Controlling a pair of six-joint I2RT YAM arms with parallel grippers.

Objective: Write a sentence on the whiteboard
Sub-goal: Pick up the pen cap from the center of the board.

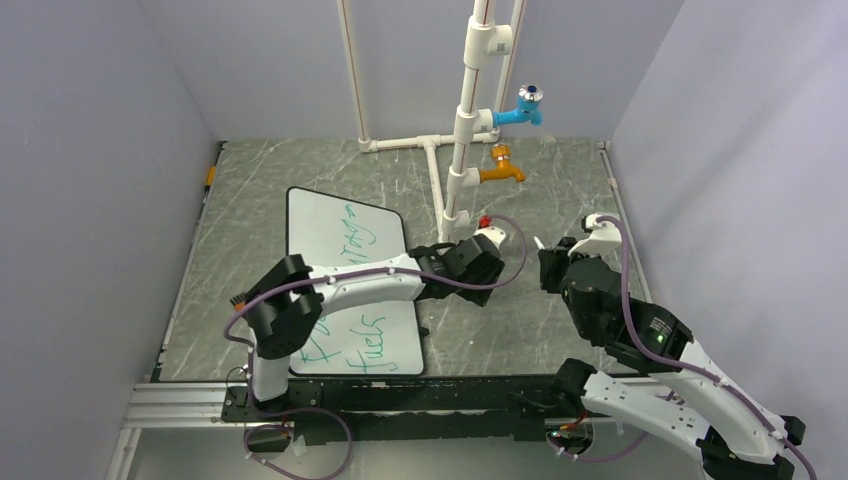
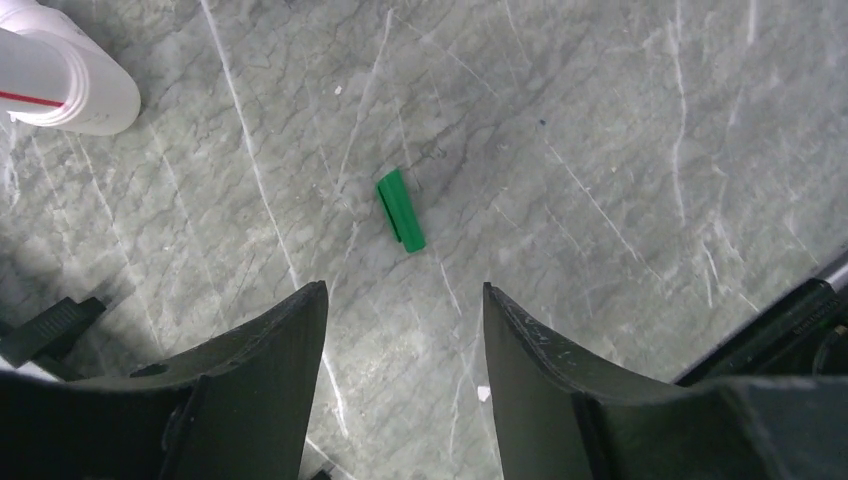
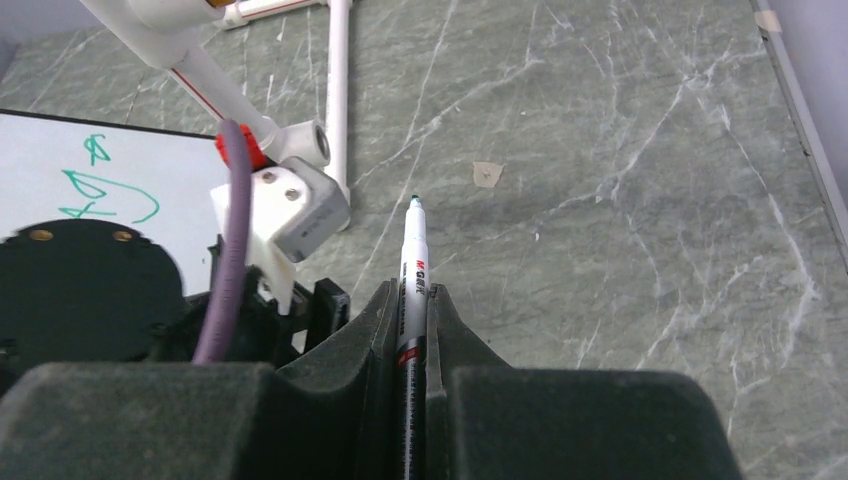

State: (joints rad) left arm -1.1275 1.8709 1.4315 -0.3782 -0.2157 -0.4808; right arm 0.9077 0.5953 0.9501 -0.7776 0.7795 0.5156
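Note:
The whiteboard [image 1: 335, 225] lies flat on the left half of the table, partly covered by my left arm. The sentence [image 1: 357, 233] is green handwriting in two lines; a few strokes of it [image 3: 100, 190] show in the right wrist view. My left gripper [image 2: 405, 290] hangs open over bare table to the right of the board, with a small green marker cap [image 2: 400, 210] lying just beyond its fingertips. My right gripper [image 3: 408, 290] is shut on a white marker [image 3: 412, 255], whose uncapped tip points away over the table, off the board.
A white pipe frame stands behind the board, carrying a blue tap [image 1: 522, 108] and an orange tap [image 1: 500, 172]. One pipe end [image 2: 70, 75] sits near my left gripper. Grey walls close in three sides; a black rail [image 1: 400, 395] runs along the near edge.

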